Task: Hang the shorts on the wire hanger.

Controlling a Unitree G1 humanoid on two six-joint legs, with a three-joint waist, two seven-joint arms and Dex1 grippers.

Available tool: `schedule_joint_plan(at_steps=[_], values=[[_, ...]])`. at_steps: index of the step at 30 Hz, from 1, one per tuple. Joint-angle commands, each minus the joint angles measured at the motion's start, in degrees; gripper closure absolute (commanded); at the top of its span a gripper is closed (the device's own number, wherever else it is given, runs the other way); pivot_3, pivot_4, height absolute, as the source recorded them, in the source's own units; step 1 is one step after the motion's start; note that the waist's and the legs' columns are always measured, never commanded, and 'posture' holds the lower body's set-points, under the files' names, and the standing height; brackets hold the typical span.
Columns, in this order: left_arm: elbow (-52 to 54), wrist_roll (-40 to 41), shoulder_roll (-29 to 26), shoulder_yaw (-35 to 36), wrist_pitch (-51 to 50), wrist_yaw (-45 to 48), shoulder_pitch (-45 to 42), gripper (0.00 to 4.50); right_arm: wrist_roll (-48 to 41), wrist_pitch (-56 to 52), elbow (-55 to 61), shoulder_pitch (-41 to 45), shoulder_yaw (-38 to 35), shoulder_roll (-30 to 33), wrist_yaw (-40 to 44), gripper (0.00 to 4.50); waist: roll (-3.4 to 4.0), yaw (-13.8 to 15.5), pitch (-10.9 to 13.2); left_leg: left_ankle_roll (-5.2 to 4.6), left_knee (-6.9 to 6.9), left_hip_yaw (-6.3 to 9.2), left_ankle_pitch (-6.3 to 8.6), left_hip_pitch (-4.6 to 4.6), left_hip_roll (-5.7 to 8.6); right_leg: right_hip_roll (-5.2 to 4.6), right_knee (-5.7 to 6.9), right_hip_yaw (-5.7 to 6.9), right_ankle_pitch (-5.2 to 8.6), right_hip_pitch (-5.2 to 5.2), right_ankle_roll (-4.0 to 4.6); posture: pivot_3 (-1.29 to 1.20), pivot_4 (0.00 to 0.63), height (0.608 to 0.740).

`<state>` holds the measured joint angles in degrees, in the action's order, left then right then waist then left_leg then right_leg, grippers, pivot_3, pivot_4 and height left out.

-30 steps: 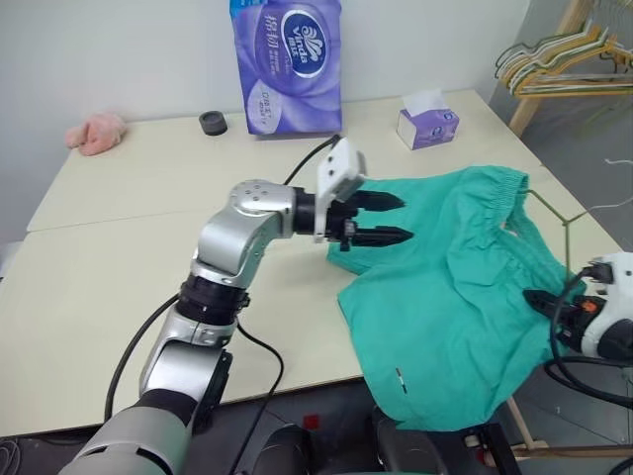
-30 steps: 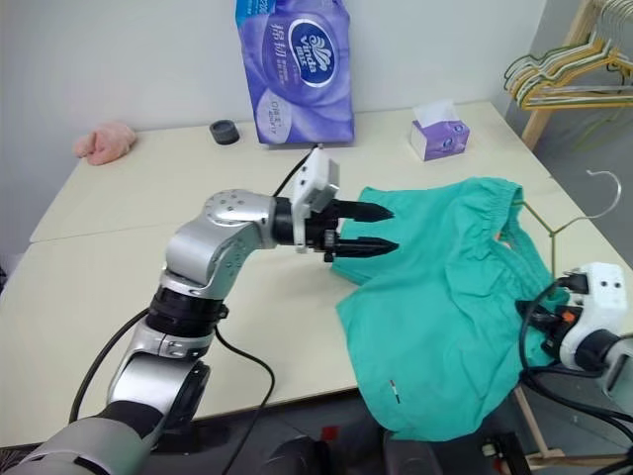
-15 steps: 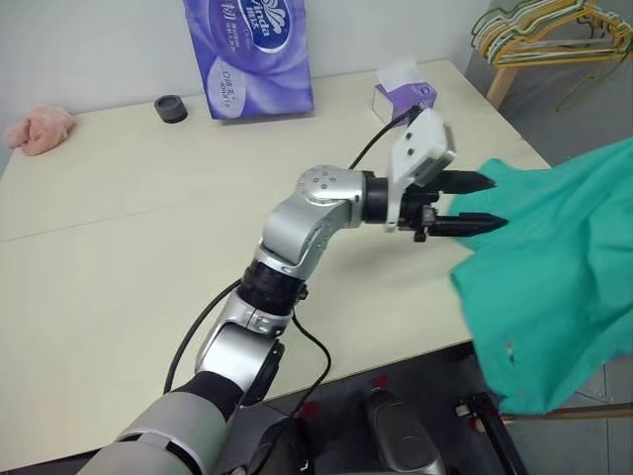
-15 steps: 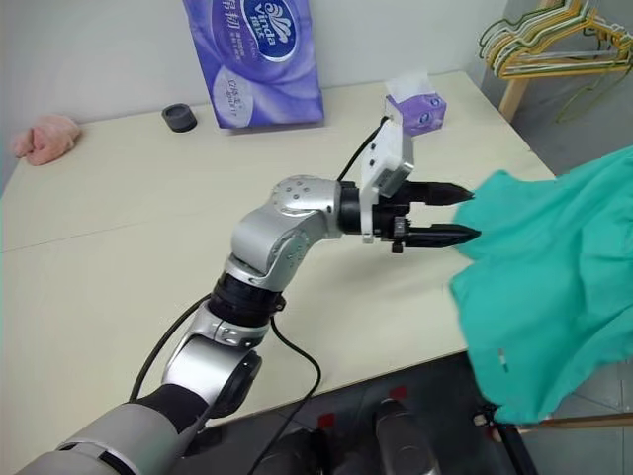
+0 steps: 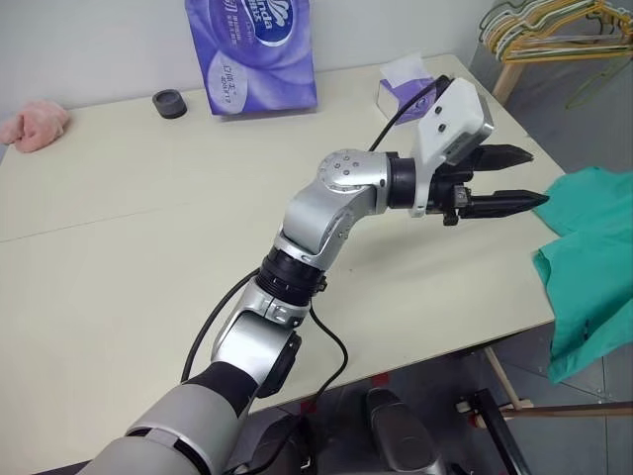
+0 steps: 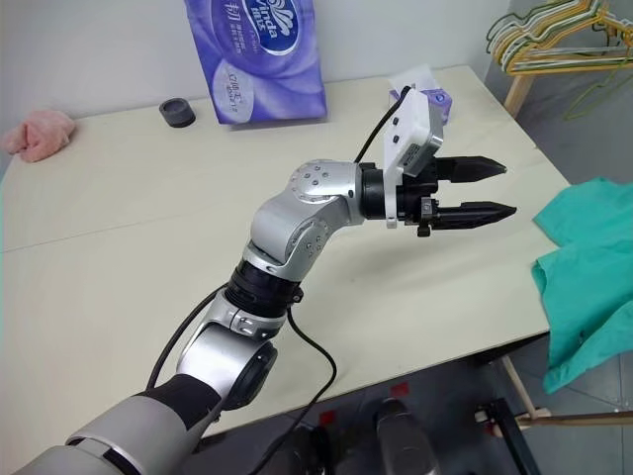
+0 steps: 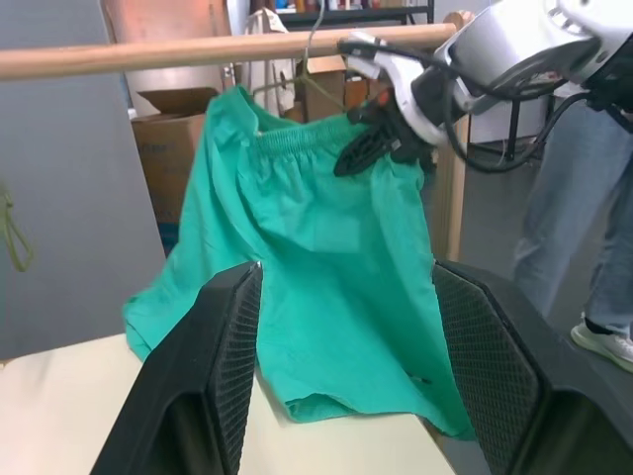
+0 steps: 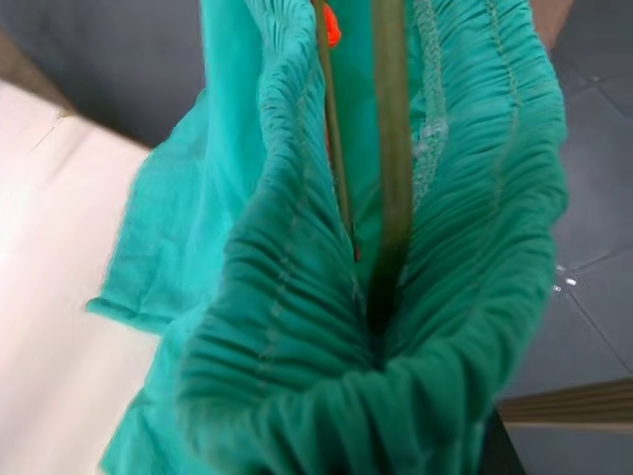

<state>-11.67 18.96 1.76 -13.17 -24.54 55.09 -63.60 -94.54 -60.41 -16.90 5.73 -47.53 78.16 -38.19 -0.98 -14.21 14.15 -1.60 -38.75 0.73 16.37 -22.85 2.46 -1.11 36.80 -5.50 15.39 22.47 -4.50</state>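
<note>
The teal shorts (image 7: 307, 247) hang in the air beyond the table's right edge, in front of a wooden rail (image 7: 198, 51). My right gripper (image 7: 368, 150) is shut on their gathered waistband. In the right wrist view the thin olive wire hanger (image 8: 333, 148) runs inside the open waistband (image 8: 287, 297). The head views catch the shorts (image 5: 593, 257) at the right border. My left gripper (image 5: 539, 176) reaches out level over the table's right edge, pointing at the shorts. It is open, with nothing between its fingers (image 7: 232, 356).
On the cream table (image 5: 148, 228) stand a purple tissue pack (image 5: 262, 49), a small tissue box (image 5: 406, 91), a black ring (image 5: 170, 102) and a pink cloth (image 5: 35, 127). Pale hangers (image 5: 549, 30) hang at the back right. A person's legs (image 7: 593, 228) stand beyond the shorts.
The view has swung right. The shorts, first spread on the table, were lifted off to the right by my right gripper. My left gripper moved right and up, still open.
</note>
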Motion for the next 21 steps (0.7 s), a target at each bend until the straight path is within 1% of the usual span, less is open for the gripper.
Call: schedule_joint_plan(at_steps=[1, 6, 10, 15, 18, 21], values=[[-0.88, 0.84, 2.09, 0.49, 2.66, 0.39, -3.15, 1.62, 8.75, 0.63, -8.08, 5.01, 2.87, 3.28, 7.96, 4.50, 0.01, 0.09, 0.00, -0.01, 0.00, -0.04, 0.01, 0.00, 0.00, 0.00, -0.01, -0.02, -0.01, 0.02, -0.02, -0.37, 0.274, 0.740], [-5.06, -0.24, 3.02, 0.57, 6.92, 1.49, -5.50, 1.62, 18.98, -1.30, -16.27, 11.69, 7.70, 3.69, 16.14, 4.50, 0.03, 0.10, 0.01, -0.03, 0.02, -0.24, 0.03, -0.01, 0.00, -0.01, 0.04, -0.15, -0.02, 0.18, -0.05, -0.36, 0.270, 0.740], [-7.33, -0.72, 3.37, 0.45, 9.58, 1.92, -6.83, 1.62, 24.50, -4.69, -18.53, 14.98, 8.40, 2.65, 20.22, 4.50, 0.12, -0.01, 0.16, -0.03, 0.02, -0.36, 0.04, 0.00, 0.00, -0.01, 0.06, -0.25, -0.04, 0.20, -0.08, -0.36, 0.269, 0.740], [-10.58, -1.33, 4.80, 0.02, 12.31, 3.25, -8.79, 1.62, 27.96, -10.36, -15.31, 15.15, 4.57, -1.02, 20.61, 4.50, 0.05, 0.00, 0.21, -0.04, 0.02, -0.42, 0.05, -0.01, -0.05, 0.01, 0.07, -0.32, -0.09, 0.20, -0.17, -0.36, 0.268, 0.740], [-12.88, -1.62, 5.90, -0.47, 14.54, 5.23, -10.11, 1.62, 31.08, -11.88, -13.54, 14.89, 2.48, -2.45, 21.34, 4.50, 0.05, 0.04, 0.21, -0.04, 0.01, -0.41, 0.05, -0.01, -0.04, 0.01, 0.05, -0.30, -0.10, 0.20, -0.20, -0.36, 0.268, 0.740], [-17.36, -1.81, 8.07, 0.33, 17.34, 6.00, -12.98, 1.62, 34.63, -11.94, -12.17, 15.17, 0.92, -3.23, 22.09, 4.50, 0.05, 0.14, 0.21, -0.04, 0.01, -0.38, 0.05, -0.03, -0.04, 0.01, 0.03, -0.27, -0.11, 0.23, -0.20, -0.36, 0.268, 0.740]])
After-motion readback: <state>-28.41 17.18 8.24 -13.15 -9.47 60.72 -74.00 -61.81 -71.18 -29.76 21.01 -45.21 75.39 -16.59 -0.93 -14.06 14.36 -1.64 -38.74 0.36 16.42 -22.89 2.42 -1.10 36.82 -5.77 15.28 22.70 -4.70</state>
